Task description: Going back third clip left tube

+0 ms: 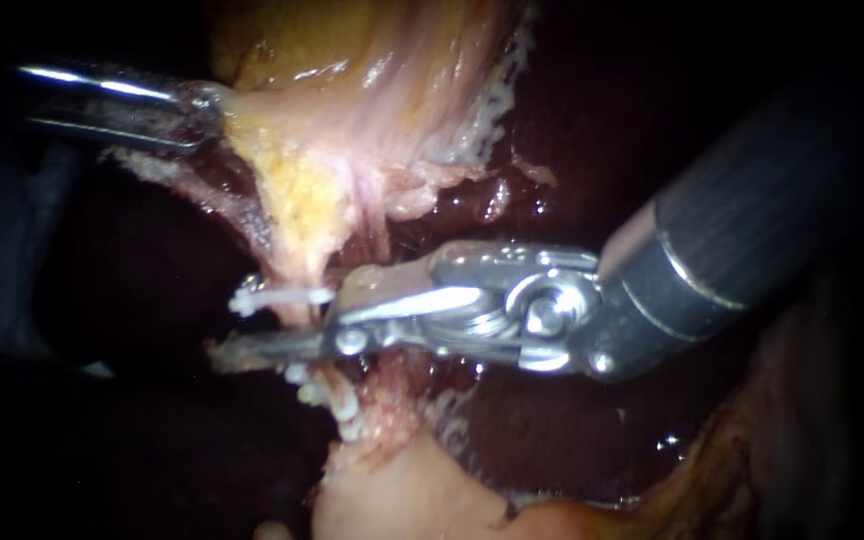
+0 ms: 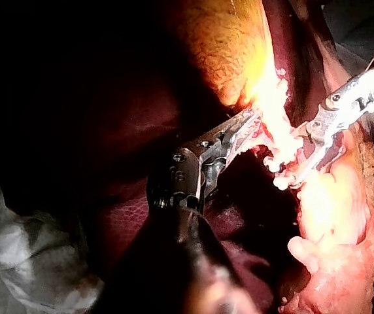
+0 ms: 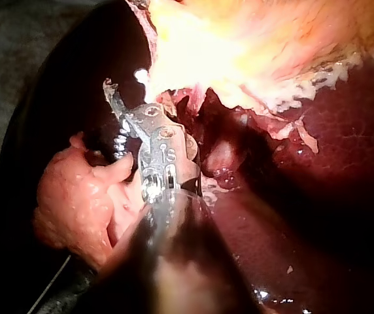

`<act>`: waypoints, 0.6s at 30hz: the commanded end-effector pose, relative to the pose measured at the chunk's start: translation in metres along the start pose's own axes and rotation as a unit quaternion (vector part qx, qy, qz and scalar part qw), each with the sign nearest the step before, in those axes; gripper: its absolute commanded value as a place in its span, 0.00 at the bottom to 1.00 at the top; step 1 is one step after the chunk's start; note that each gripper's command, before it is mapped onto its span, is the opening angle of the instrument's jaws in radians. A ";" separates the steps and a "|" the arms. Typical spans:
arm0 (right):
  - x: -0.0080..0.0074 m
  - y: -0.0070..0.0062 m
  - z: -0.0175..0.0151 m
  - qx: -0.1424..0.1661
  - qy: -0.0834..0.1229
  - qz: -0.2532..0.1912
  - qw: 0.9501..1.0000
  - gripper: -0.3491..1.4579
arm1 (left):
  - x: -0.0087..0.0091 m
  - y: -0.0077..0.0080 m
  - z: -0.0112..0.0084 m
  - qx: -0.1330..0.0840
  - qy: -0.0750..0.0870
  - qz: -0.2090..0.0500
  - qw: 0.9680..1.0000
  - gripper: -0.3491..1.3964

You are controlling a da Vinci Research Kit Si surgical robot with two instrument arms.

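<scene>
I am holding my right instrument (image 1: 282,320) with its jaws parted. A plain gap is showing between them, and they are straddling the left tube (image 1: 290,262) without pinching it. A white clip (image 1: 277,298) is sitting closed across that tube, between the open jaws. The lower clips (image 1: 337,400) are showing on the same strand, just beneath the lower jaw.

At the upper left, my left instrument (image 1: 207,115) is clamping a fold of the gallbladder (image 1: 352,80). Its jaws are closed on the tissue and are stretching it taut above the clipped strand. The dark red liver (image 1: 572,130) is lying behind.

I am reading this as the withdrawal step: the clip looks seated and the jaws are released from it. The next move, as I judge it, calls for drawing the right instrument straight back along its own shaft. The jaws should be wide enough to clear the clip's ends without snagging or dragging the tube, while the left instrument's pull stays steady.
</scene>
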State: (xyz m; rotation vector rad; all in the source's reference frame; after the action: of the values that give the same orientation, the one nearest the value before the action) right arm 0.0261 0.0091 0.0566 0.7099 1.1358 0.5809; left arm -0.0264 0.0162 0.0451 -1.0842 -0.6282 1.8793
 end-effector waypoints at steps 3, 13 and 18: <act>-0.0003 0.0005 0.0000 -0.001 0.000 -0.015 1.000 0.47 | -0.0001 0.0000 0.0000 0.000 0.000 0.000 1.000 0.00; -0.0017 0.0028 -0.0023 -0.013 -0.003 -0.116 0.993 0.47 | -0.0004 -0.0001 0.0002 0.001 0.000 0.001 1.000 0.00; -0.0027 0.0030 -0.0048 -0.008 -0.005 -0.152 0.988 0.47 | -0.0004 -0.0001 0.0002 0.001 0.000 0.001 1.000 0.00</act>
State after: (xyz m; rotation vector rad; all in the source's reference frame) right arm 0.0199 0.0101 0.0592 0.5053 1.2025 0.3148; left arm -0.0263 0.0158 0.0454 -1.0853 -0.6250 1.8815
